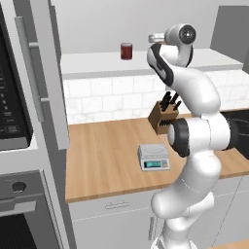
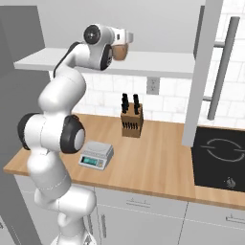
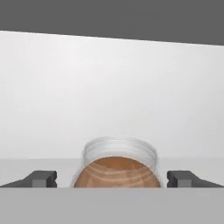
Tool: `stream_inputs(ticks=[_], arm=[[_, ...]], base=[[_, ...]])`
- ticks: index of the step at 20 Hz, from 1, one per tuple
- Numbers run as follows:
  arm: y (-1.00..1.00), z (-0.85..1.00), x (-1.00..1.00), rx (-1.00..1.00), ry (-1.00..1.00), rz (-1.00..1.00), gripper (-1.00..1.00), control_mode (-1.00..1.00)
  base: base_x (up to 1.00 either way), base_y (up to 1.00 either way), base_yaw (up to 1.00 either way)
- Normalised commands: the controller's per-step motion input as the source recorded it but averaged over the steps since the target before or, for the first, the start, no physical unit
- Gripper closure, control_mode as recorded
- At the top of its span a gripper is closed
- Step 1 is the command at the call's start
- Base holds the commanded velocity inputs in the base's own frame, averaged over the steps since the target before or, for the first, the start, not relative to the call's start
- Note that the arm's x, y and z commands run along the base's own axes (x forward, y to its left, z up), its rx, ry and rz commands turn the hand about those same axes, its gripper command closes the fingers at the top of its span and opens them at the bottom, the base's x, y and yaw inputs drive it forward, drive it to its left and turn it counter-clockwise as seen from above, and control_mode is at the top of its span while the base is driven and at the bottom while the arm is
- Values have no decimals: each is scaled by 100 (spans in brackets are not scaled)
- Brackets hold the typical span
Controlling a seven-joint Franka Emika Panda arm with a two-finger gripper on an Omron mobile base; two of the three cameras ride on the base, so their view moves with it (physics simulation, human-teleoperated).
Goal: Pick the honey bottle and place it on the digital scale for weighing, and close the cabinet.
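Honey bottle sits between the hand's 2 spread fingertips — ungripped — on cabinet shelf.

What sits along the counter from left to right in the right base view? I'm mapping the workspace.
digital scale → knife block → open cabinet door → cooktop.

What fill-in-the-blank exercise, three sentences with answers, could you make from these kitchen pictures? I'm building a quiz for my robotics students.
1. The gripper stands with a finger on each side of the ____ bottle.
2. The digital scale sits on the wooden counter with ____ on its plate.
3. The dark red jar stands on the cabinet's white ____.

Missing words: honey; nothing; shelf
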Motion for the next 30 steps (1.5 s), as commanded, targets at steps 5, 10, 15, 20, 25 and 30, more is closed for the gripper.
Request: stream_inputs(ticks=[5,10,15,20,25,30], arm=[[-5,0,37,0,4,0,-100,-100],[-9,0,27,0,3,1,-100,-100],[-9,-1,22,0,3,1,-100,-100],[-14,-10,9,0,1,3,100,-100],[-22,-7,0,0,0,5,100,-100],[-1,11,-41,7,-7,3,100,-100]], base=[[0,0,0],[0,0,0],[0,0,0],[0,0,0],[0,0,0],[0,0,0]])
